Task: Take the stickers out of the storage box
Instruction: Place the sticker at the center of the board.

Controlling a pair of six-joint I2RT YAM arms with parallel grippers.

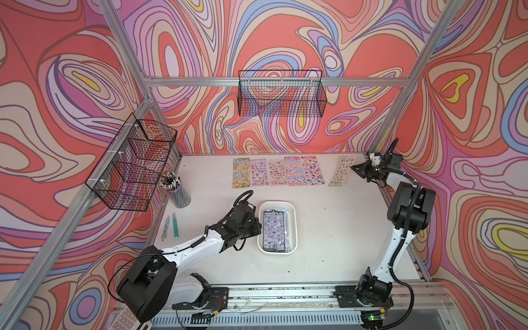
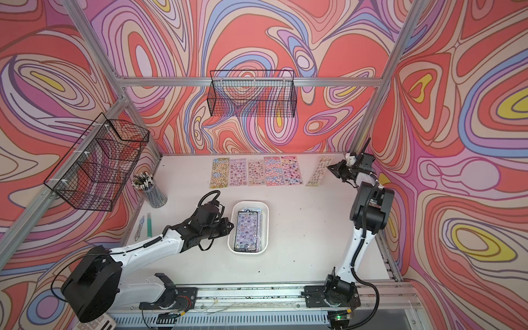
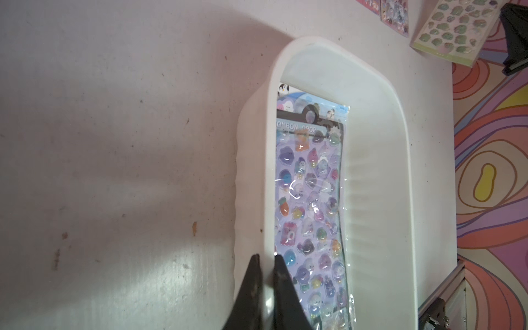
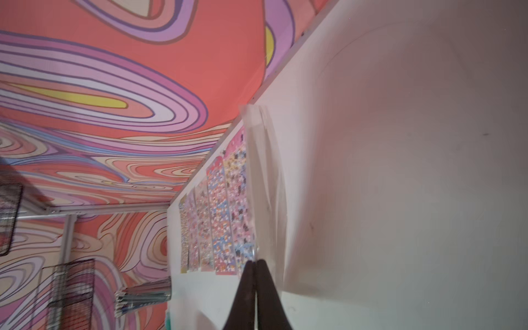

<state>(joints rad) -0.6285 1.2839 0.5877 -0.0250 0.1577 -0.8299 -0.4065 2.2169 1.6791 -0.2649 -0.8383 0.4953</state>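
Note:
The white storage box [image 1: 294,225] [image 2: 267,225] sits mid-table with a stack of stickers [image 1: 273,231] [image 2: 247,232] inside; the top sheet [image 3: 308,200] is lilac with a black edge. My left gripper [image 1: 258,228] [image 2: 231,225] [image 3: 267,257] is shut on the box's left wall [image 3: 268,171], one jaw inside and one outside. Five sticker sheets [image 1: 276,172] [image 2: 255,172] lie in a row at the back. Right of them a yellow-green sheet [image 1: 342,171] [image 2: 317,172] [image 3: 445,28] is tilted, with my right gripper [image 1: 353,168] [image 2: 329,167] [image 4: 255,261] shut on its edge.
A cup of pencils [image 1: 177,191] stands at the left edge, with a green pen [image 1: 175,225] and a second small tool [image 1: 165,228] lying in front of it. Black wire baskets hang on the left frame [image 1: 134,163] and the back rail [image 1: 281,97].

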